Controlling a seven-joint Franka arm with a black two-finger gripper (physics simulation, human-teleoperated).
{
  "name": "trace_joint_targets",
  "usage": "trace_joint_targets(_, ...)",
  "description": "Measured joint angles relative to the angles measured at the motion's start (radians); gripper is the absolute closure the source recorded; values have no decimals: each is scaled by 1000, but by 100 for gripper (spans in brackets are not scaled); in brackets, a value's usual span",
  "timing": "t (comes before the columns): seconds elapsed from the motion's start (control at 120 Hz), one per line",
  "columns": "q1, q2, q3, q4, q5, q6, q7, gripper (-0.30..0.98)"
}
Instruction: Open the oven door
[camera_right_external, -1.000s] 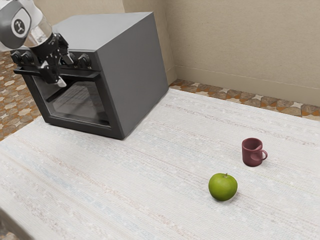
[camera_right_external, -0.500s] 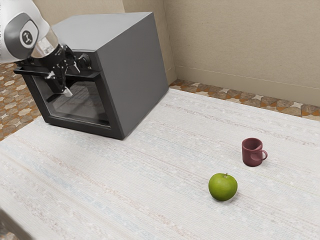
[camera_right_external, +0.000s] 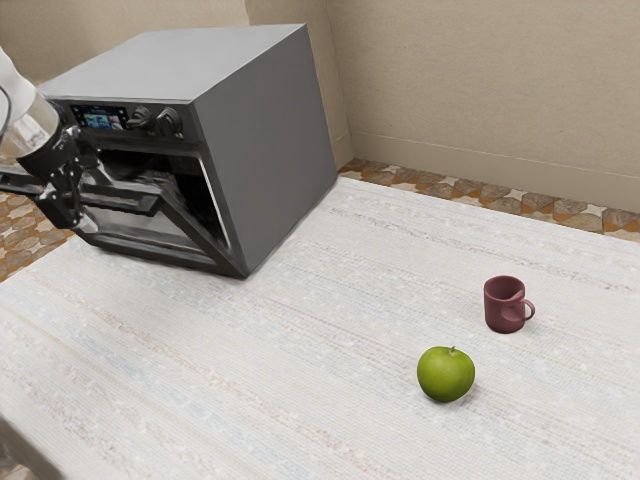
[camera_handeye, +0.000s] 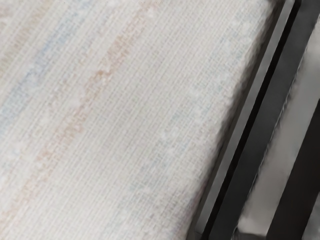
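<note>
The grey oven (camera_right_external: 255, 150) stands at the exterior view's left with its door (camera_right_external: 192, 232) partly open, the top tilted outward over a dark gap. My gripper (camera_right_external: 82, 196) is at the door's black handle (camera_right_external: 128, 199), with a fingertip showing below the bar. Whether it holds the bar is hidden by the overlap of dark parts. In the wrist view the door's dark frame (camera_handeye: 267, 125) runs slanting beside the tablecloth.
A green apple (camera_right_external: 446, 374) and a dark red mug (camera_right_external: 505, 304) stand on the white-covered table (camera_right_external: 300, 370), well away from the oven. Knobs (camera_right_external: 168, 122) and a lit display (camera_right_external: 101, 118) sit above the door.
The oven door has swung from closed to partly open, its handle coming outward and down. My gripper has moved with it, toward the exterior view's left and lower, uncovering the display.
</note>
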Motion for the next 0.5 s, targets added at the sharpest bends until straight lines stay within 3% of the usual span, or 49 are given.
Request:
trace_joint_targets(0.183,-21,-249,105,-201,11,32,-1,0)
trace_joint_targets(0.233,-119,-282,102,-167,28,10,-27,0)
trace_joint_targets(0.325,-392,-294,48,7,45,-119,-137,0)
trace_joint_targets(0.408,-495,-256,-76,94,52,-231,-235,0)
trace_joint_targets(0.5,-581,-190,-115,100,57,-299,-315,0)
